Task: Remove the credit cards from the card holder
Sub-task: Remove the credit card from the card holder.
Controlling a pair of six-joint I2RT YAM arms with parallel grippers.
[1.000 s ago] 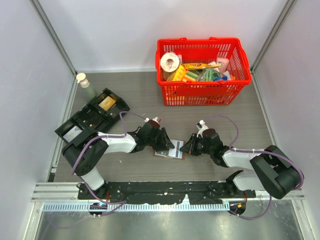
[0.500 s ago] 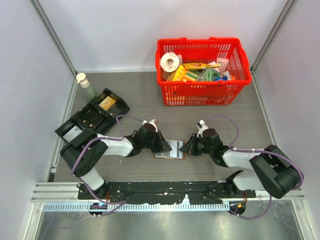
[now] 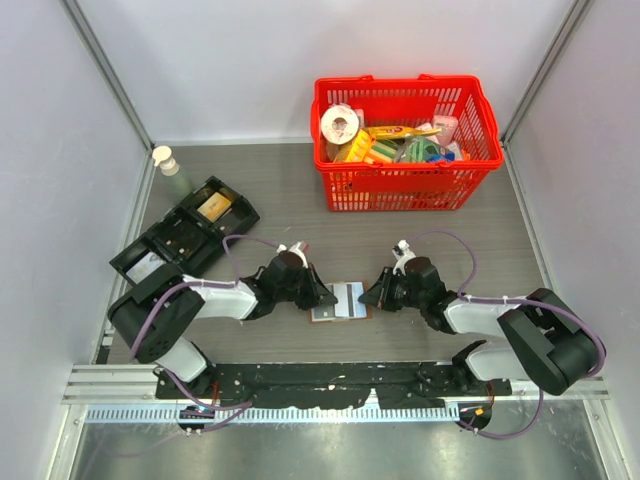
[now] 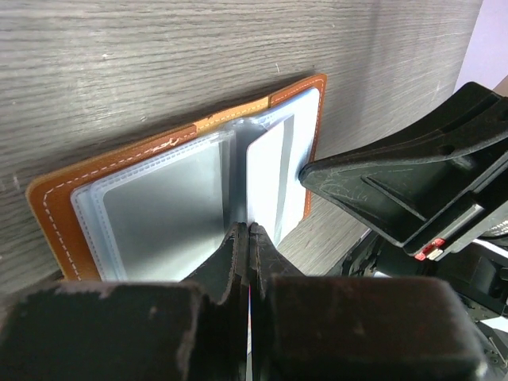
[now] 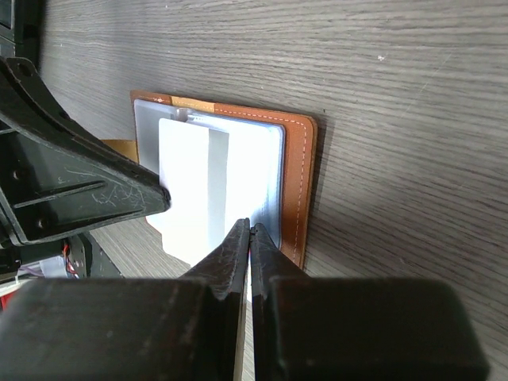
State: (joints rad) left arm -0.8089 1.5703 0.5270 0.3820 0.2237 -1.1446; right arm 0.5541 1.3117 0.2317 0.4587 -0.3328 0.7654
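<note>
**Card holder** (image 3: 341, 301): brown leather, lying open and flat on the grey wood-grain table (image 3: 280, 190), lower centre of the overhead frame, between the two grippers.

**Left gripper** (image 3: 322, 297): near the middle of the holder. Its wrist view shows what the overhead does not: orange-brown cover with pale stitching, clear pale grey-blue sleeves, one leaf standing upright. The jaws are pressed together on the near edge of a thin pale leaf. Whether a card sits in that leaf cannot be told.

**Right gripper** (image 3: 367, 296): on the holder's right edge. Its wrist view shows a white leaf lifted over the sleeves, with the jaws closed on its near edge.

**Red basket** (image 3: 350, 190): upper right of the overhead frame only. It holds a white tape roll (image 3: 339, 123) and yellow and green packets.

**Black compartmented tray** (image 3: 180, 245): left of the overhead frame. A tan item (image 3: 213, 207) lies in an upper compartment.

**Small bottle** (image 3: 166, 160): upright, just beyond the tray.
</note>
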